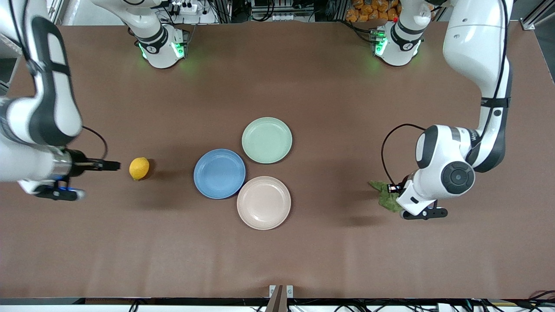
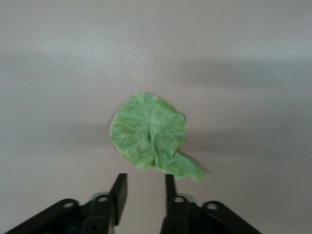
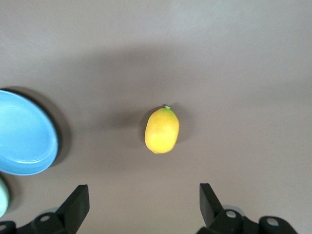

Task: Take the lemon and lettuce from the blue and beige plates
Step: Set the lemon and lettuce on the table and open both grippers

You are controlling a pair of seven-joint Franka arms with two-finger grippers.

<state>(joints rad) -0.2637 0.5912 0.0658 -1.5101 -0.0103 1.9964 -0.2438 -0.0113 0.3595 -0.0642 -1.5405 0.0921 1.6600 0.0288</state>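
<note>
The lemon (image 1: 139, 168) lies on the bare table toward the right arm's end, apart from the plates. My right gripper (image 1: 113, 165) is open and empty beside it; in the right wrist view the lemon (image 3: 162, 130) lies ahead of the wide-open gripper (image 3: 144, 195). The lettuce (image 1: 387, 197) lies on the table toward the left arm's end, partly hidden by the left arm. My left gripper (image 1: 393, 188) is over it, open and empty; in the left wrist view the lettuce (image 2: 148, 139) lies just ahead of the gripper (image 2: 145, 187). The blue plate (image 1: 219, 173) and the beige plate (image 1: 264, 202) hold nothing.
A pale mint-green plate (image 1: 267, 140) sits beside the blue and beige plates, farther from the front camera, and holds nothing. The blue plate's rim (image 3: 24, 134) shows in the right wrist view. The rest of the brown table is bare.
</note>
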